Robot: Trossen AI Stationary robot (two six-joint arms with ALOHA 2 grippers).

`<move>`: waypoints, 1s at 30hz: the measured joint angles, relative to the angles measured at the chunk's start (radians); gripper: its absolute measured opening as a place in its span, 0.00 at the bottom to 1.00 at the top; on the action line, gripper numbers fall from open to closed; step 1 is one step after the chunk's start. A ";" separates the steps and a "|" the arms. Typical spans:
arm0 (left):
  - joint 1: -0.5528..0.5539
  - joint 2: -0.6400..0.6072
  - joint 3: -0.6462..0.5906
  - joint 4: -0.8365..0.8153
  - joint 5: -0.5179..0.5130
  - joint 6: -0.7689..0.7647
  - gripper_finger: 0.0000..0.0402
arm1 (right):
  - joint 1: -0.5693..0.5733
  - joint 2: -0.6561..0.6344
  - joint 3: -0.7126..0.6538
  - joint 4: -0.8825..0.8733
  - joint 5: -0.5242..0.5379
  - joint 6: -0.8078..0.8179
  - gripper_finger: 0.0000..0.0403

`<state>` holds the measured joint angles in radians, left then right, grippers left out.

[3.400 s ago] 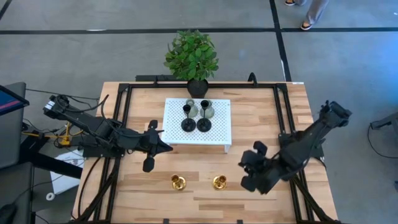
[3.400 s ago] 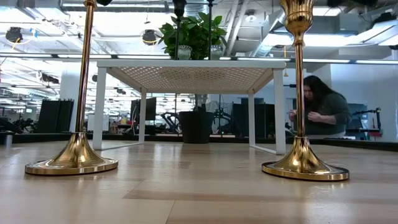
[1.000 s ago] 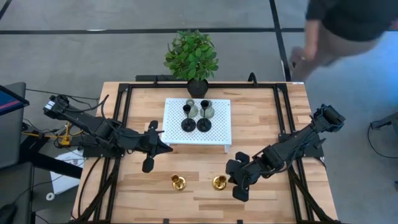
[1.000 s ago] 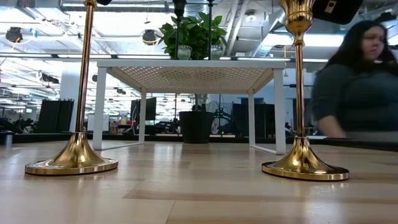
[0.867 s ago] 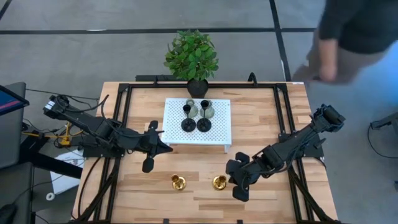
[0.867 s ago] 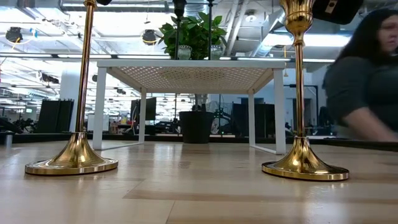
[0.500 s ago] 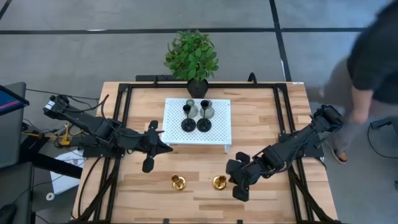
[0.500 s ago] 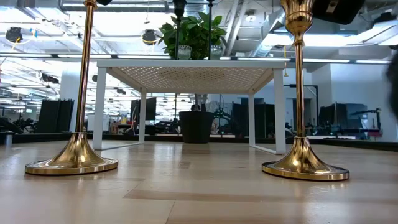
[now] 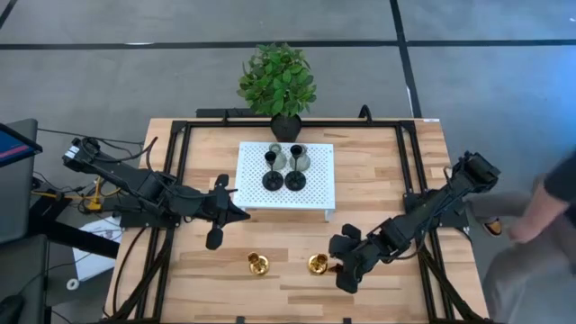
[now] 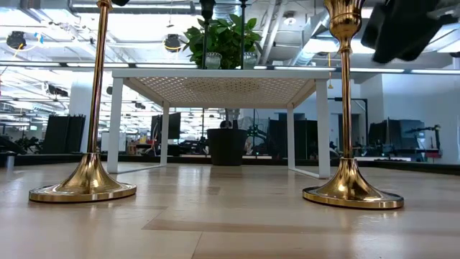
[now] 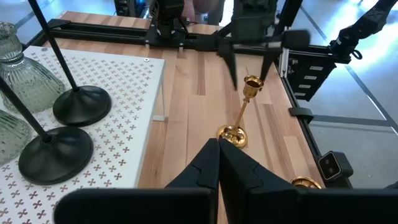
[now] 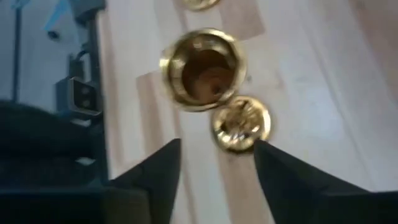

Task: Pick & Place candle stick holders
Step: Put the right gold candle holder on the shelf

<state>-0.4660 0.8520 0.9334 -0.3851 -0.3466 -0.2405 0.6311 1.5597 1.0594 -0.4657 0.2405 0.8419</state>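
In the low view both gold candle stick holders (image 10: pixel 345 108) are cut by the upper edge, their cups partly out of frame, and the right pincer (image 10: pixel 402 29) is a dark blur at 1 o'clock, its fingers unreadable. The right wrist view is smeared by motion; the second gold base (image 12: pixel 198 3) is clipped at 12 o'clock. In the high view a person (image 9: pixel 549 202) is blurred and cut off at 3 o'clock. The grey-green holders (image 11: pixel 25 59) are clipped in the left wrist view.
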 joint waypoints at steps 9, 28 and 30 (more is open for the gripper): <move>0.000 0.000 0.000 0.000 0.000 0.000 0.01 | 0.012 0.000 -0.088 0.129 0.104 0.001 0.67; 0.000 0.000 0.000 0.000 0.000 -0.002 0.01 | -0.004 0.095 -0.152 0.475 0.093 -0.035 0.67; 0.000 0.000 0.000 -0.001 0.000 -0.003 0.01 | -0.003 0.126 -0.146 0.540 0.079 -0.036 0.67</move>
<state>-0.4660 0.8520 0.9333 -0.3862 -0.3466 -0.2432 0.6276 1.6857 0.9134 0.0743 0.3192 0.8055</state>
